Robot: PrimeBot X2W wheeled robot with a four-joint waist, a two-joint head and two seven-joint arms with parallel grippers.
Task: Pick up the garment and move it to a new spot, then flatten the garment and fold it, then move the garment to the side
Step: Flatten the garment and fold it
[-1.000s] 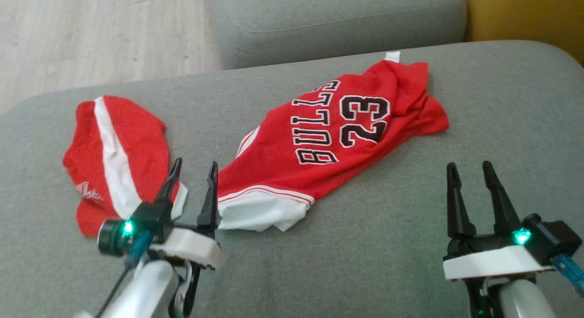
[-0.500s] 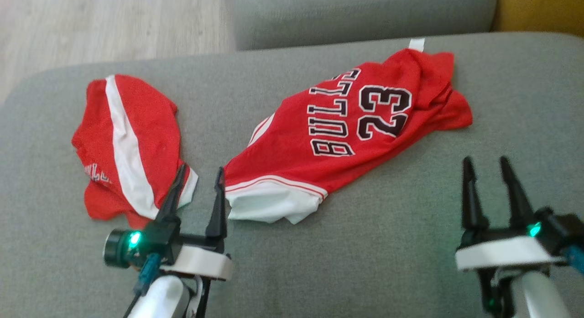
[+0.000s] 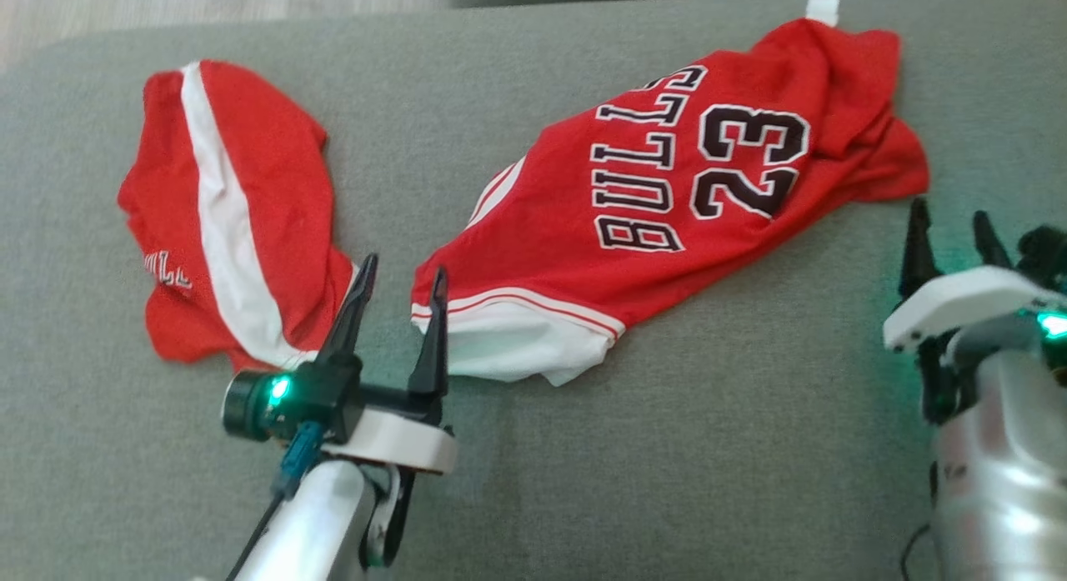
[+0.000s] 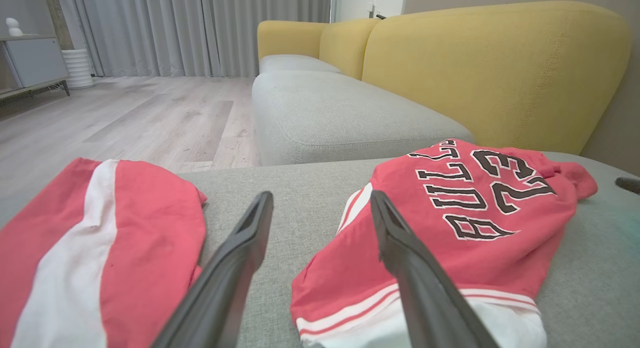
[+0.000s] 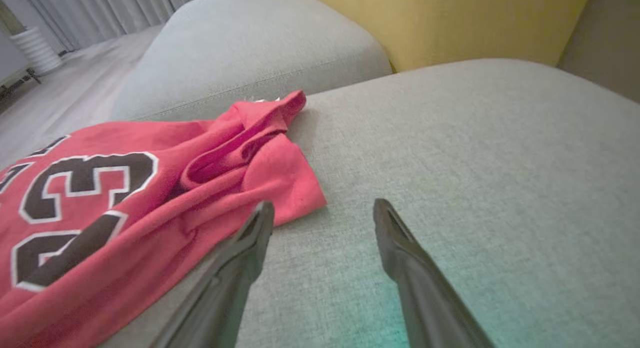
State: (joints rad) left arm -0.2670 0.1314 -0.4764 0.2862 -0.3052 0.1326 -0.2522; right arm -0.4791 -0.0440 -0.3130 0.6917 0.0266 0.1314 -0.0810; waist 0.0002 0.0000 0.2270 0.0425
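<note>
**K:** Scene, big to small?
**Me:** A grey sofa cushion [image 3: 583, 481] is under everything. There's a yellow backrest [image 4: 490, 63] beyond it, and wood floor [image 4: 125, 118] past the cushion's far left.
**K:** Garment?
**Me:** The red jersey [image 3: 667, 189] lies on the cushion, print up, BULLS and 23 showing. It runs diagonally, with the white hem toward me near the middle and the shoulder end at far right. It's not flat: folds are bunched at the shoulder end. Red shorts [image 3: 242, 206] with a white stripe lie on the same cushion to the left. A bare grey strip separates them from the jersey.
**K:** Hands?
**Me:** My left hand [image 3: 403, 267] is spread wide, holding nothing. It points into the gap between the two pieces. Its right finger crosses the jersey's white hem corner, and its left fingertip sits at the shorts' edge. Can't tell if it touches either.
**K:** Other one?
**Me:** My right hand [image 3: 949, 210] is spread wide too, nothing in it. It's low over bare cushion, just beside the jersey's shoulder end. One fingertip is next to the red flap. Touching or not, can't tell.
**K:** Anything small?
**Me:** A white tag [image 3: 823, 8] sticks out at the jersey's far end.
</note>
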